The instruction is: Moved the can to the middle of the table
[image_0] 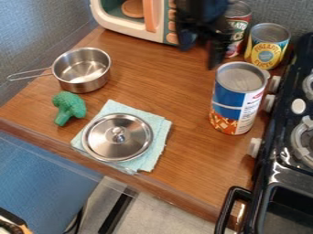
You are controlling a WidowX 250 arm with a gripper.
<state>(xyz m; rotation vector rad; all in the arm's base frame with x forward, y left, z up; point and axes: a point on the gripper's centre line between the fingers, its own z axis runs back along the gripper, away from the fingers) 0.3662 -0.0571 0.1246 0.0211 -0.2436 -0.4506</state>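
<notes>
The black gripper (200,51) hangs in from the top edge, right of centre, above the back part of the counter. Its two fingers stand apart with nothing between them, so it is open. A tall blue, white and orange can (229,109) stands upright at the right of the wooden table (183,87), in front of the gripper and to its right. Behind it are an upright yellow can (267,51) and a red-labelled can (240,28), the latter partly hidden by the gripper.
A silver pot (85,82) stands at the back left, with a green toy broccoli (69,106) in front. A metal lid (122,146) lies on a light blue cloth (158,137). The toy microwave (125,26) is at the back; the black stove (278,160) borders the right side.
</notes>
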